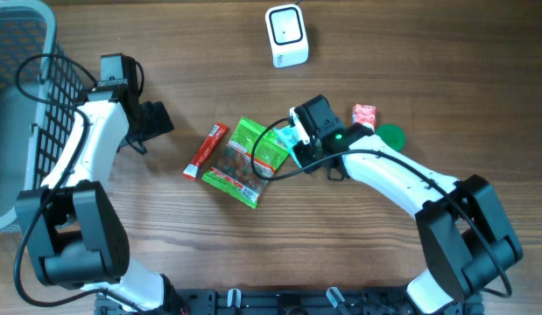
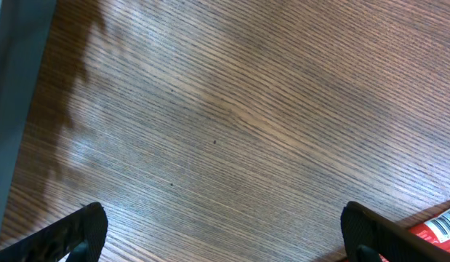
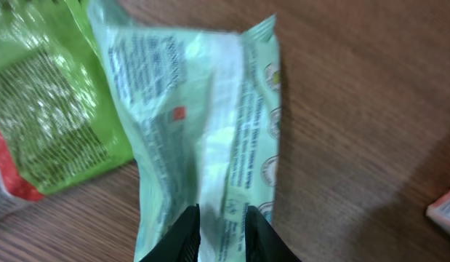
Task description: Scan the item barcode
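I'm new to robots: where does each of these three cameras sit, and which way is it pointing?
Overhead: fixed above the table, facing straight down; both arms, a scanner and a basket show.
Left wrist: on the left arm, facing bare wood; the open left gripper frames it.
Right wrist: on the right arm, facing down; the right gripper straddles a pale green packet.
Shared: overhead and right wrist both show that packet and the green bag.
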`<action>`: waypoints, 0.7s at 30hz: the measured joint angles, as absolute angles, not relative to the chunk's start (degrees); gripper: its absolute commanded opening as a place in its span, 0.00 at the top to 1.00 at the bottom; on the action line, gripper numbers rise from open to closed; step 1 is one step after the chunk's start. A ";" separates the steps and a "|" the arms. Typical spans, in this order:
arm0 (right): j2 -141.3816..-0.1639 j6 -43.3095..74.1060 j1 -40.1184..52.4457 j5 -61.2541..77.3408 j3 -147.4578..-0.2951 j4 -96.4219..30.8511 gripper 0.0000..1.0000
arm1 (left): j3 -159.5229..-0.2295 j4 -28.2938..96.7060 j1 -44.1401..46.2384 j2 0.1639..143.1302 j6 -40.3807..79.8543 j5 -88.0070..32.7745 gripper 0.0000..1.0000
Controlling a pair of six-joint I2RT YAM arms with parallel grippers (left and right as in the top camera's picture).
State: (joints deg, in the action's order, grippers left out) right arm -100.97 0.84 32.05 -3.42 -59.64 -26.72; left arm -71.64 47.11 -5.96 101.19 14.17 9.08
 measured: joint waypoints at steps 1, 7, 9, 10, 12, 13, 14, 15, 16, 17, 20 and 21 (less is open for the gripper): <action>-100.97 0.73 32.05 -3.42 -58.96 -26.26 0.77 | -71.64 47.11 -5.96 101.19 14.17 9.10 0.00; -100.97 0.71 32.05 -3.40 -58.46 -25.08 0.76 | -71.64 47.11 -5.96 101.19 14.20 9.08 0.00; -100.97 0.71 32.05 -3.42 -58.52 -25.21 0.75 | -71.64 47.11 -5.96 101.19 14.20 9.08 0.00; -100.97 0.71 32.05 -3.42 -58.70 -25.69 0.75 | -71.64 47.11 -5.96 101.19 14.20 9.08 0.00; -100.95 1.23 32.05 -3.40 -59.70 -27.27 0.75 | -71.64 47.11 -5.96 101.19 14.20 9.08 0.00; -100.95 1.74 32.05 -3.25 -60.25 -27.64 0.75 | -71.64 47.11 -5.96 101.19 14.17 9.08 0.00; -100.95 2.31 32.05 -3.20 -60.77 -27.86 0.75 | -71.64 47.11 -5.96 101.19 14.17 9.08 0.00; -100.92 3.03 32.05 -3.14 -61.30 -28.45 0.75 | -71.64 47.11 -5.96 101.19 14.20 9.08 0.00; -100.92 3.79 32.05 -3.03 -61.45 -29.15 0.75 | -71.64 47.11 -5.96 101.19 14.20 9.08 0.00; -100.92 4.29 32.05 -2.79 -61.45 -29.67 0.76 | -71.64 47.09 -5.96 101.19 14.20 9.08 0.00; -100.92 5.26 32.05 -1.30 -61.45 -30.24 0.76 | -71.64 47.11 -5.96 101.19 14.20 9.08 0.00; -100.92 5.34 32.05 -1.08 -61.45 -30.24 0.76 | -71.64 47.11 -5.96 101.19 14.20 9.08 0.00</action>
